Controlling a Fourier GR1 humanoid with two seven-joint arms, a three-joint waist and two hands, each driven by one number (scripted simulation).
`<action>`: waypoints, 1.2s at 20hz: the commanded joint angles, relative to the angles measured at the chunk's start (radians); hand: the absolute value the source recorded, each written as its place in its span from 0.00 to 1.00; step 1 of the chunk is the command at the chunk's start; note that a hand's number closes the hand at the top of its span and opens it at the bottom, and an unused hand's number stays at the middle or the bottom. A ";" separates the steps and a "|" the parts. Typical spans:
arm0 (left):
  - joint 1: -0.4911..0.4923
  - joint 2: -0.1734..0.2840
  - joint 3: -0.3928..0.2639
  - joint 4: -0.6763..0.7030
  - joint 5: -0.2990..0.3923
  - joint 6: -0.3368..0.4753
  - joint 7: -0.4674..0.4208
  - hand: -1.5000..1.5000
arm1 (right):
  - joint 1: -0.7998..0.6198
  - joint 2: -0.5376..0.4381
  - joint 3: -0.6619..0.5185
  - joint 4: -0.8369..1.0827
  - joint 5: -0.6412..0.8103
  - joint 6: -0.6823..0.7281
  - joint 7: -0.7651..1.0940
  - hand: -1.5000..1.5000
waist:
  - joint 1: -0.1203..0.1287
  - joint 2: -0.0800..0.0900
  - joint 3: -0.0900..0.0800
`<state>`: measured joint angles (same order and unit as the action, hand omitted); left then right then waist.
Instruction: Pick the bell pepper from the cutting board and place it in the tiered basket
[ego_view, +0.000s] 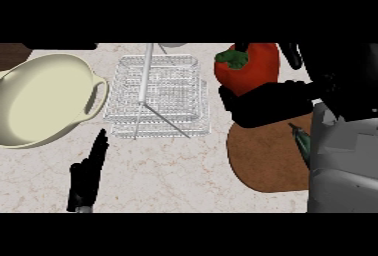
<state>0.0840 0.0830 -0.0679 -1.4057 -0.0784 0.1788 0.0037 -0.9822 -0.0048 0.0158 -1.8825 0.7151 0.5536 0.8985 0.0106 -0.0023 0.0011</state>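
Down at the near edge, on the left, the left hand (87, 175) rests over the pale marble counter (177, 170), fingers straight and pressed together, pointing away – it holds nothing and touches nothing we can make out. Across on the right, the big grey forearm (341, 160) comes in from the lower edge over the brown cutting board (266, 160), and there's a thin dark green thing (301, 142) lying on the board just beside it; what it is, hard to say. Move up a little and here's the action: the right hand (269, 102) is curled round the lower part of the red bell pepper (251, 67), fingers wrapped on its flank, green stem (233, 58) poking up and to the left. The pepper sits beyond the board's far edge, and it looks carried rather than resting on the wood, though that's a judgement. It should be a light, hollow load with a smooth, waxy skin – firm enough to take a wrap, but slippery, so the broad belly is the place to hold, not the stem. Left of it, near but apart, stands the wire tiered basket (159, 95), its centre pole (146, 75) rising towards us. Further left, a cream two-handled pan (44, 100), well clear of the route.
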 joint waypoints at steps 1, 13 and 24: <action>0.024 0.003 -0.002 -0.024 -0.004 0.000 0.016 0.50 | -0.040 0.005 0.020 0.188 0.055 -0.127 -0.045 1.00 | 0.006 0.004 -0.002; -0.041 0.006 0.035 0.058 -0.002 -0.005 0.008 0.50 | -0.146 0.005 0.118 0.601 0.032 -0.314 -0.225 1.00 | 0.003 0.006 -0.002; -0.014 -0.008 0.010 0.022 -0.009 -0.018 0.012 0.50 | -0.196 0.005 0.219 0.936 -0.072 -0.627 -0.290 1.00 | 0.014 0.006 -0.002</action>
<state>0.0616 0.0682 -0.0623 -1.3906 -0.0946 0.1749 0.0029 -1.1624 -0.0001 0.2487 -1.0312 0.6942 0.0029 0.6533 0.0252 0.0027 0.0021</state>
